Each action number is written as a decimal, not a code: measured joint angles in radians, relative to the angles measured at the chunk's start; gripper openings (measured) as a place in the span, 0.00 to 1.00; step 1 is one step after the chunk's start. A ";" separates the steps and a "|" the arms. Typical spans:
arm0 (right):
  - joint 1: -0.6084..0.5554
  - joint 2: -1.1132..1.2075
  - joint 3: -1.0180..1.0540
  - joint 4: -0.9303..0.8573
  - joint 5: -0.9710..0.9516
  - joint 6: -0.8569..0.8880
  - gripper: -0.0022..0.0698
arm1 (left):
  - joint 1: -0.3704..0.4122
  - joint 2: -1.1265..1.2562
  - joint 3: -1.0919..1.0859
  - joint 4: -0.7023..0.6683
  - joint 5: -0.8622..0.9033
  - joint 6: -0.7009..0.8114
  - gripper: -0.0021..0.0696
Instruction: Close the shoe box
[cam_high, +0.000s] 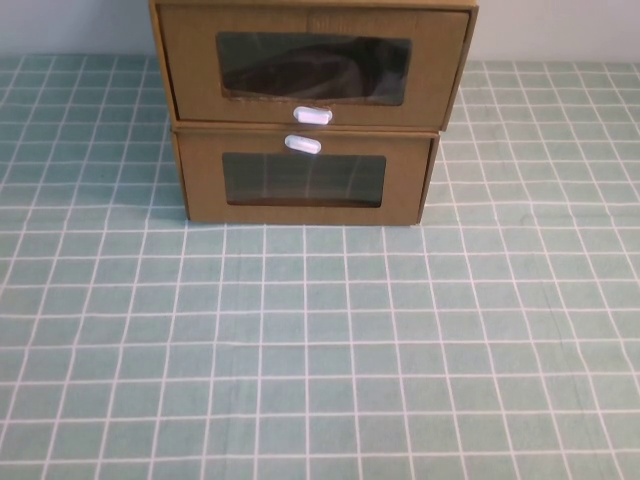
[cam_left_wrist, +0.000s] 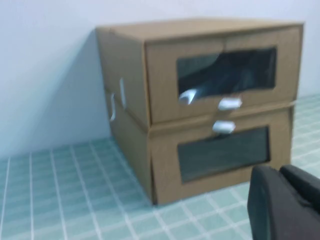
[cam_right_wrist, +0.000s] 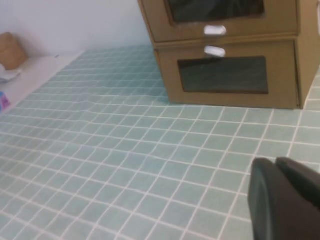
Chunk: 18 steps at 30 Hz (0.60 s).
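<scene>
The shoe box (cam_high: 312, 65) is the upper of two stacked brown cardboard boxes at the back middle of the table. Its clear window has a white pull tab (cam_high: 312, 115) just below it, and something dark lies inside. Its drawer front looks about level with the box below. It also shows in the left wrist view (cam_left_wrist: 200, 75) and the right wrist view (cam_right_wrist: 225, 20). My left gripper (cam_left_wrist: 280, 170) is shut and empty, low over the table in front of the boxes. My right gripper (cam_right_wrist: 276, 161) is shut and empty, further back from them. Neither gripper shows in the high view.
The lower matching box (cam_high: 303, 180) has its white tab (cam_high: 303, 145) above its window. The green tiled cloth (cam_high: 320, 340) covers the table in front. A wall stands behind the boxes. A brown object (cam_right_wrist: 11, 50) lies on a white surface off the cloth's edge.
</scene>
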<state>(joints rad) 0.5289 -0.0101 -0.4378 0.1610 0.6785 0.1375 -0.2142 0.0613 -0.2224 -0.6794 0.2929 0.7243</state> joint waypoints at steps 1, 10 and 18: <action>0.000 0.000 0.038 0.000 -0.044 -0.009 0.01 | 0.000 -0.009 0.041 0.000 -0.025 0.000 0.02; 0.000 0.045 0.300 0.023 -0.533 -0.119 0.01 | 0.000 -0.017 0.247 -0.005 -0.224 0.004 0.02; 0.000 0.054 0.373 0.032 -0.569 -0.123 0.01 | 0.000 -0.017 0.249 -0.015 -0.230 0.009 0.02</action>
<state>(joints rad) 0.5294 0.0442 -0.0651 0.1935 0.1100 0.0146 -0.2142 0.0448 0.0267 -0.6948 0.0627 0.7331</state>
